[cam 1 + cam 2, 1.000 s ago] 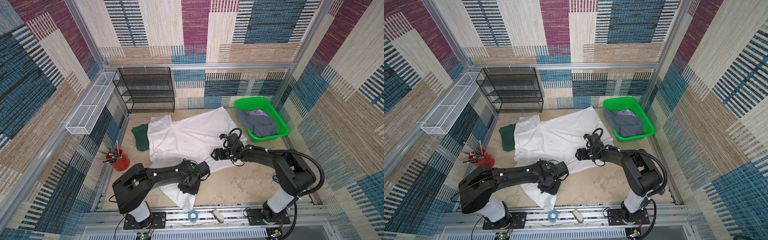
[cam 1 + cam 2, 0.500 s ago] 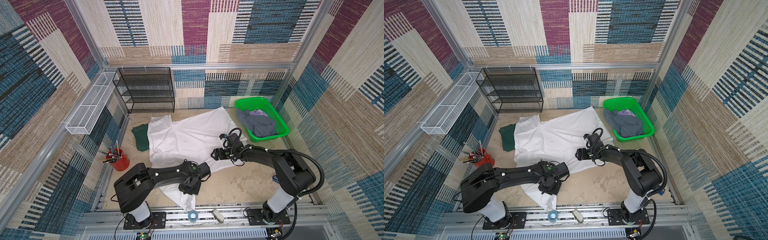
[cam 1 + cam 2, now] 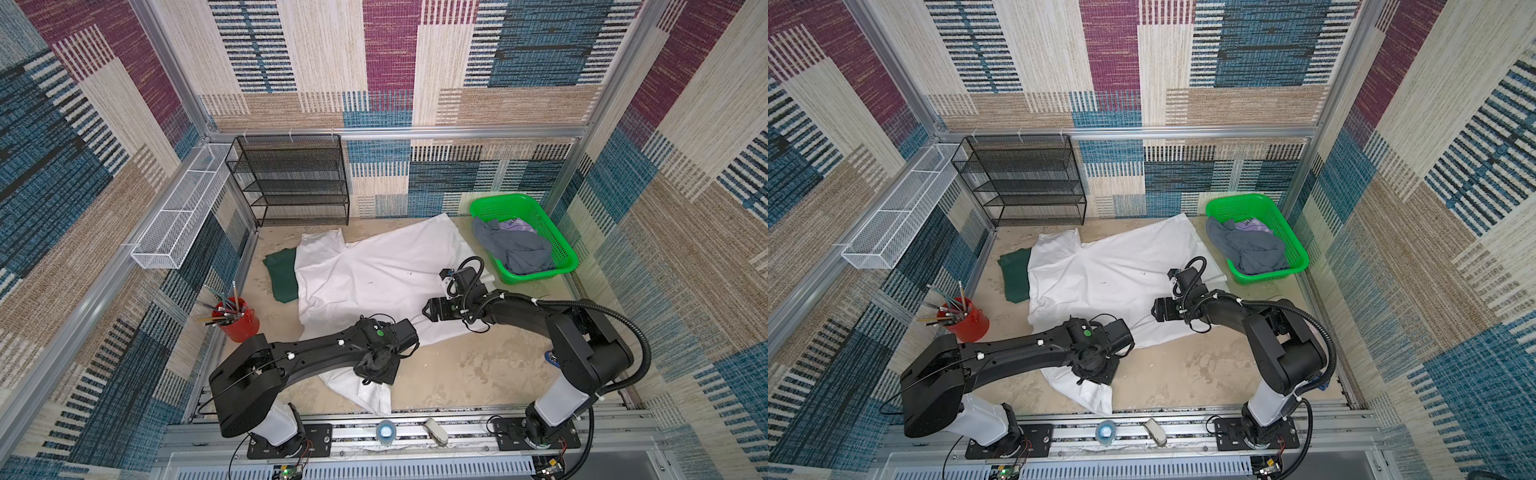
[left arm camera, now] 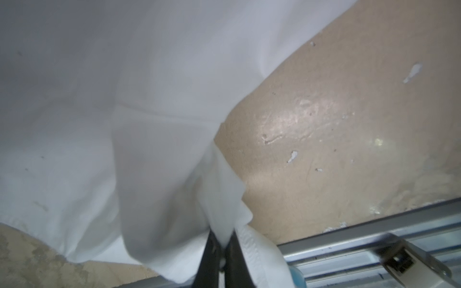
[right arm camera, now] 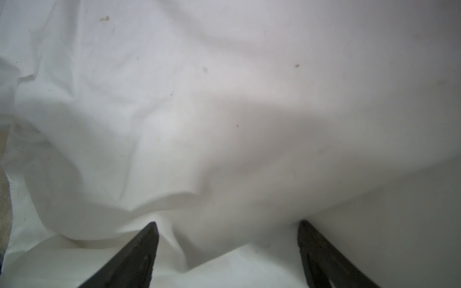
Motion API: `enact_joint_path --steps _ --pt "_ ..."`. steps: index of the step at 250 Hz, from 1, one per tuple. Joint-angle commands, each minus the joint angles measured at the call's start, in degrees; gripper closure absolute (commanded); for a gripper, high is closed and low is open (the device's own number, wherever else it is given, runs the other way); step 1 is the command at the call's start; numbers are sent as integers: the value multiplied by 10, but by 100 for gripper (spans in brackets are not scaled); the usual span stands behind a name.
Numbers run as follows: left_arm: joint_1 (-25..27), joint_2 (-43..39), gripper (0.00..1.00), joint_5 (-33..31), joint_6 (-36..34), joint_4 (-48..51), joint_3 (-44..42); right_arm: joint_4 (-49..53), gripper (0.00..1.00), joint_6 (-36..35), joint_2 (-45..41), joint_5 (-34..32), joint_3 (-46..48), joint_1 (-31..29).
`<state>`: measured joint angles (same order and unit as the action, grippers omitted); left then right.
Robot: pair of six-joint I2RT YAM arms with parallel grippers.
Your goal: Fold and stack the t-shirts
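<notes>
Two sets of fingers work the white t-shirt [image 3: 374, 270], which lies spread on the surface [image 3: 478, 365]. Nearest, the left fingers [image 4: 210, 259] are clamped on its near corner. Beyond, the right fingers [image 5: 136, 259] stand wide apart over the cloth, holding nothing. They should pinch an edge before any lift, so the fold travels taut. Farther off, the dark green t-shirt [image 3: 282, 278] adjoins the white one, and the grey t-shirt [image 3: 519, 249] fills the basket [image 3: 559, 241].

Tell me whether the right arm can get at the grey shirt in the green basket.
Probably yes: the right gripper is open and empty, and the grey shirt lies uncovered in the open-topped green basket on that arm's side.
</notes>
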<state>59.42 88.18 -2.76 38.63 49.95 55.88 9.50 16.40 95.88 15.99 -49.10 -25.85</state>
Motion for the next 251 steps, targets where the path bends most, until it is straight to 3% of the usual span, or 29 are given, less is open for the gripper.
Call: enact_joint_path --steps 1,111,251 --pt "1 1 93 3 -17 6 -3 50 11 6 2 -3 5 0" --pt "1 7 77 37 -30 -37 -24 50 11 7 8 1 0 0" --pt "1 -15 80 36 -32 -28 -17 48 11 7 12 8 -2 0"
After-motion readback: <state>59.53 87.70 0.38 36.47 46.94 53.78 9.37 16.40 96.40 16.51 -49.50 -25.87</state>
